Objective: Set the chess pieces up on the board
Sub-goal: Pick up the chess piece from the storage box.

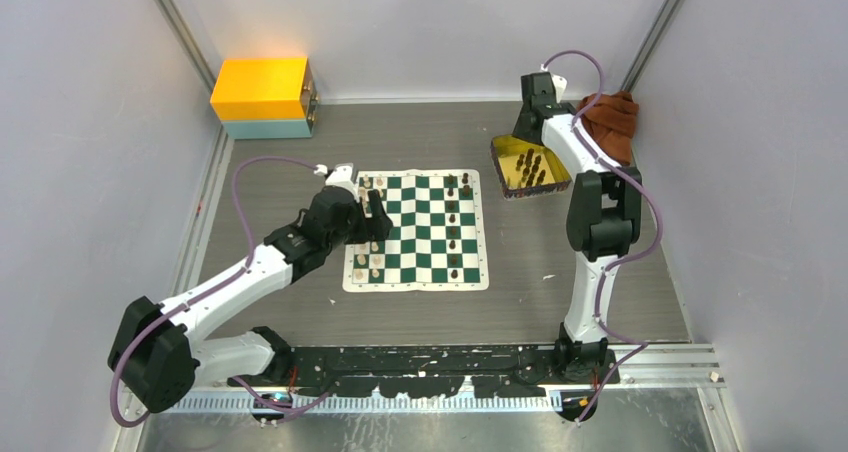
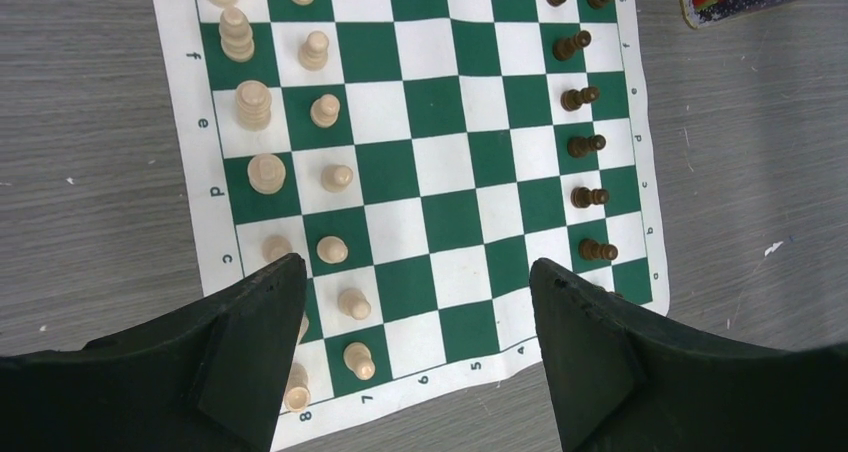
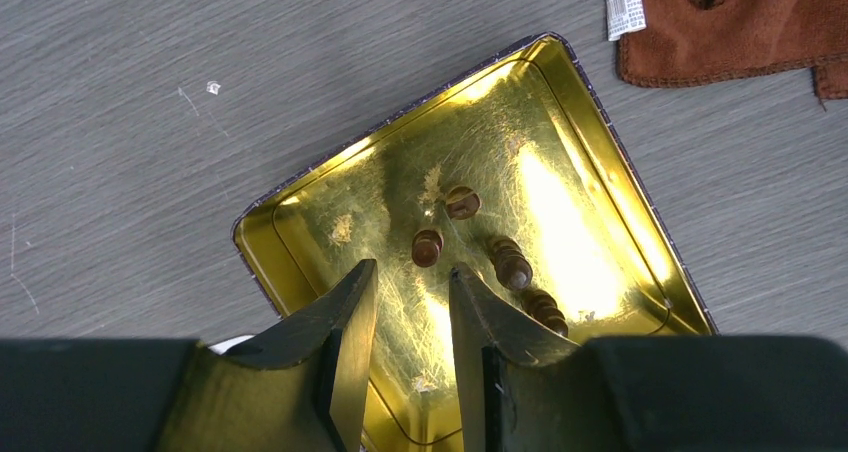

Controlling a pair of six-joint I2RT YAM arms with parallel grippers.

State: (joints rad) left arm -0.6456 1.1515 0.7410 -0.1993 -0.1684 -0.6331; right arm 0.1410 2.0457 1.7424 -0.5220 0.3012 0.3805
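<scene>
The green and white board [image 1: 420, 234] lies mid-table. Cream pieces [image 2: 335, 177] stand in two rows along its left side, dark pieces [image 2: 585, 145] in a row along its right side. My left gripper [image 2: 415, 262] is wide open and empty, hovering above the board's left part [image 1: 375, 217]. My right gripper [image 3: 412, 267] is open with a narrow gap and empty, just above the gold tray [image 3: 265, 242], where several dark pieces [image 3: 427, 247] stand. One of them is right ahead of its fingertips. In the top view this gripper [image 1: 525, 137] is over the tray [image 1: 500, 162].
A yellow box on a teal base [image 1: 262, 97] stands at the back left. A brown cloth [image 1: 612, 117] lies at the back right beside the tray, also in the right wrist view [image 3: 740, 22]. Grey walls close in at the left, right and back.
</scene>
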